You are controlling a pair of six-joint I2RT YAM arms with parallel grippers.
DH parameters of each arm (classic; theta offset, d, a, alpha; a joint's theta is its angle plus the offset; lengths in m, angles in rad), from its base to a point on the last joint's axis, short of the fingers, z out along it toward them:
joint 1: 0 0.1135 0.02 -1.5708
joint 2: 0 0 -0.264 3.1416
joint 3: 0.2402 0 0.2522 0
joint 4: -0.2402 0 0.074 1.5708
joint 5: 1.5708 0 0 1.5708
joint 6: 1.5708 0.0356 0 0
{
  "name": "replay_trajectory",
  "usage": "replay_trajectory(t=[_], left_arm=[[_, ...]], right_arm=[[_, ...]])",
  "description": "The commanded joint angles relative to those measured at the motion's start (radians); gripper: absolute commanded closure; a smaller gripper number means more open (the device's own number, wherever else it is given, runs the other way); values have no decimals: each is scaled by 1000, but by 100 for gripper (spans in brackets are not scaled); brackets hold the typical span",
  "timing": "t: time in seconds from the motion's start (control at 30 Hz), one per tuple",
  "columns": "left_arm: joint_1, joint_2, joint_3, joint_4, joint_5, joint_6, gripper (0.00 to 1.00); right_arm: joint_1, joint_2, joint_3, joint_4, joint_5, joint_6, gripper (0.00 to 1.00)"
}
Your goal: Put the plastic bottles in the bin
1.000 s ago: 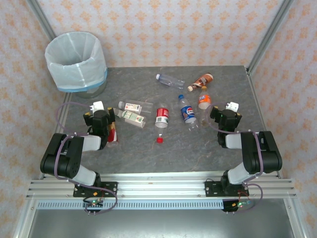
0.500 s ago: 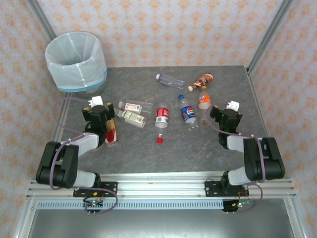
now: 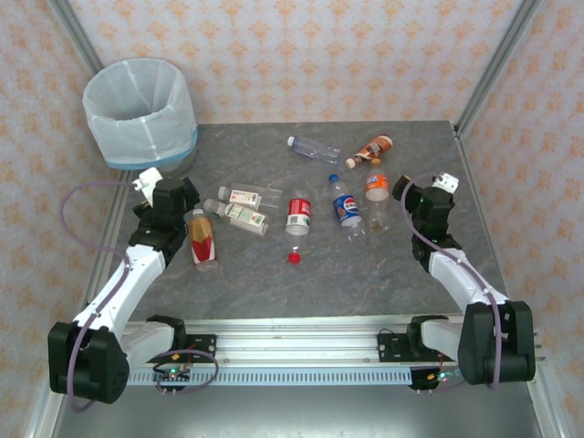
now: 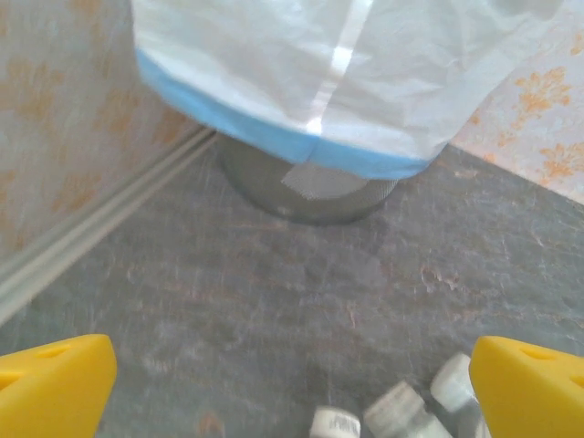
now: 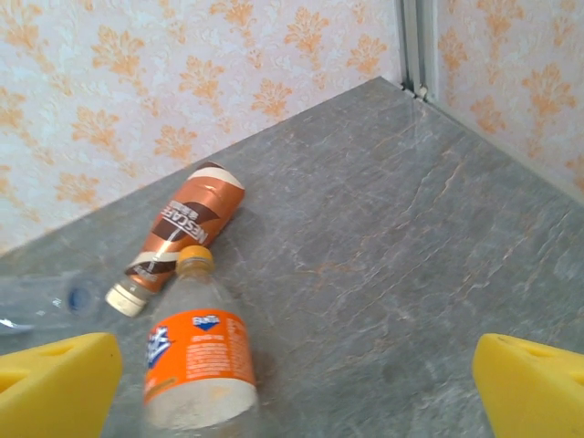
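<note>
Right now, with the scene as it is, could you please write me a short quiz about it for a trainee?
1. How many plastic bottles lie on the table?
2. Which bottle lies nearest to the left arm's fingers? A: the red-and-yellow bottle; B: the brown one; C: the blue-label one.
3. True or false: the right arm's fingers are shut on a bottle.
Key: 1: eight. 2: A. 3: false; they stand open and hold nothing.
</note>
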Motion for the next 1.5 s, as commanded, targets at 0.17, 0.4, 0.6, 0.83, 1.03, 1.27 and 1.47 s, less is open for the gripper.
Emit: replay_trajectory(t=[0.17, 0.4, 0.6, 0.83, 1.03, 1.27, 1.47], left_arm=[[-11, 19, 134, -578, 269, -131, 0], [-16, 94, 105, -526, 489, -108, 0], [-51, 218, 90, -466, 531, -104, 0], [-56, 286, 42, -427, 447, -110, 0], [-56, 374, 3, -369, 440, -98, 0], [-66, 418, -8, -319, 443, -78, 11], [-75, 410, -10, -300, 446, -45, 24]], right_arm=[[5, 37, 72, -150, -140, 229, 1], [4, 38, 81, -128, -237, 228, 1], [8, 34, 98, -177, -257, 193, 1], [10, 3, 107, -238, -258, 163, 1], [13, 0, 100, -245, -254, 163, 1], [26, 13, 114, -254, -290, 144, 1], [51, 36, 130, -236, -325, 121, 1]])
